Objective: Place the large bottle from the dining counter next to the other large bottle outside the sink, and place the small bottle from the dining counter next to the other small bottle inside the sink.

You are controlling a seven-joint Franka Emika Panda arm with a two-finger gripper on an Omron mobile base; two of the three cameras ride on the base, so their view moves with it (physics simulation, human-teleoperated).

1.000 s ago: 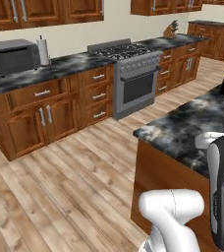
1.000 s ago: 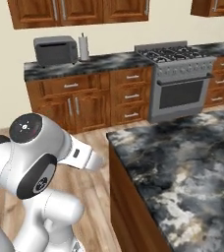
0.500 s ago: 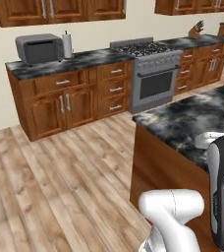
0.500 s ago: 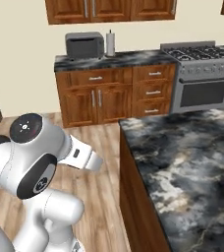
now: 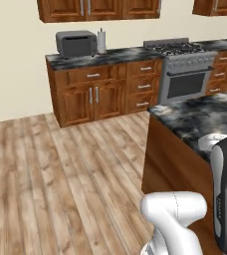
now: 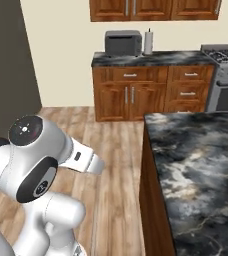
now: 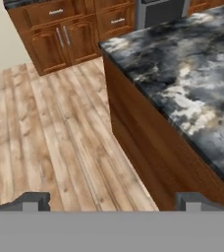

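Observation:
The dining counter [image 5: 195, 117] is the island with the black-and-white marbled top and reddish wood base. It stands at the right of the left base view, and its top [image 6: 196, 165] fills the lower right of the right base view. In the hand view its corner [image 7: 182, 74] lies almost straight ahead of my gripper [image 7: 113, 202]. The fingertips [image 7: 35, 201] stand far apart over the wood floor with nothing between them, so the gripper is open. The bottles and the sink are out of view.
A wall counter with wood cabinets carries a grey toaster [image 5: 75, 44] and a paper towel roll [image 5: 101, 41], with the stove [image 5: 185, 69] to its right. Open wood floor [image 5: 60, 174] lies left of the island. A dark tall panel [image 6: 6, 60] stands at the far left.
The whole picture has slid to the right, so the base has turned left. The toaster and stove have shifted across both base views. The arm keeps its pose and the gripper stays open.

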